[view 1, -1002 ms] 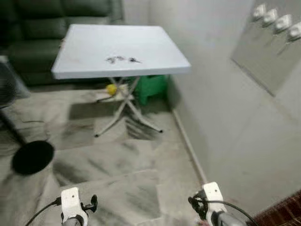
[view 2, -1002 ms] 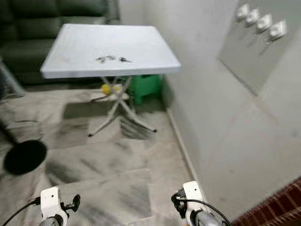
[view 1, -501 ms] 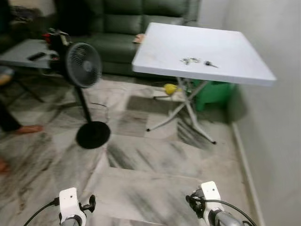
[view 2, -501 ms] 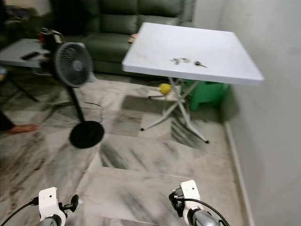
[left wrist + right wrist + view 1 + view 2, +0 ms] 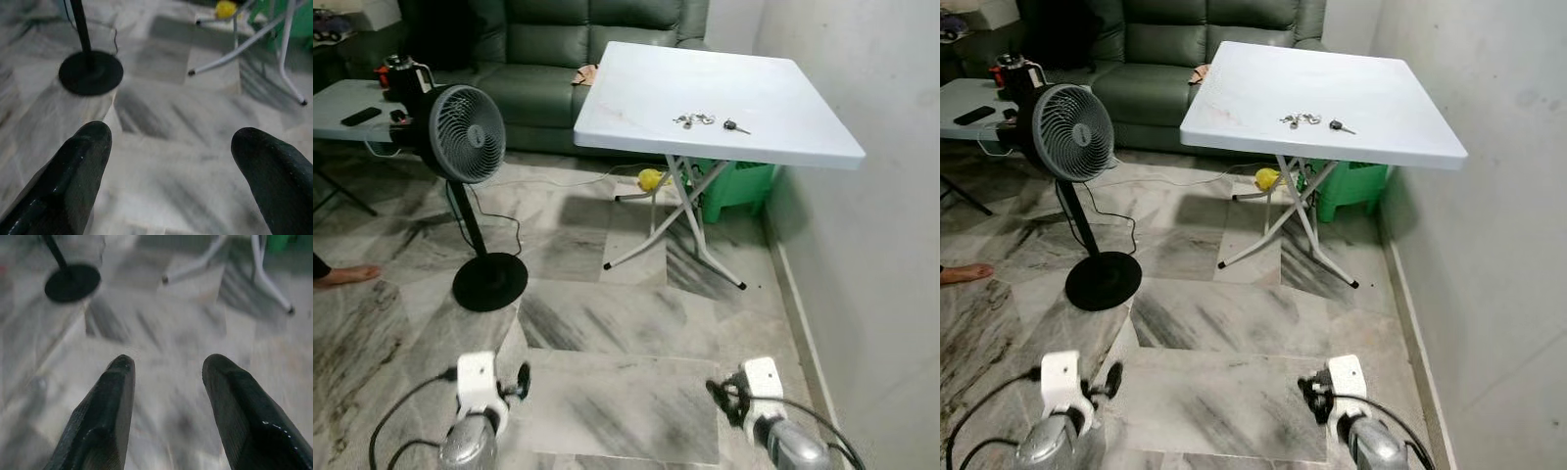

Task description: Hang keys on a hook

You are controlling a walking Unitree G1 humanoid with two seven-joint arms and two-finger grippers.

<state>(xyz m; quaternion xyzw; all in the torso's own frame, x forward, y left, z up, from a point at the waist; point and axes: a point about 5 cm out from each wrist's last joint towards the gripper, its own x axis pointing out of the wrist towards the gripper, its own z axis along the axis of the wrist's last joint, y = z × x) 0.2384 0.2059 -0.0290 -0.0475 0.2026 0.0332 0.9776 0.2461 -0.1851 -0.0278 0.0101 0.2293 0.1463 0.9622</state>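
Scene: you are looking down across a marble floor toward a white folding desk that stands against the wall.
Keys: the keys lie on top of the desk, toward its near edge, about midway across, with a single dark-headed key just beside them, a little nearer the wall.
Left gripper: your left gripper hangs low over the floor, well short of the desk; its fingers are spread wide and hold nothing.
Right gripper: your right gripper is also low over the floor, well short of the desk; its fingers are parted, less widely than the left pair, and hold nothing.
Around the desk: a standing fan is off the desk's left side, a green sofa is behind the desk, a green bin and a yellow ball sit under it.
Person: a bare foot rests on the floor, far to the left of the desk, beyond the fan.
Step in hand: by my judgement you are at the approach, with the keys not yet picked up.
Next move: you need to walk up to the desk's near edge, passing to the right of the fan's base, then raise one gripper over the keys.
Hook: I cannot place a hook from here.
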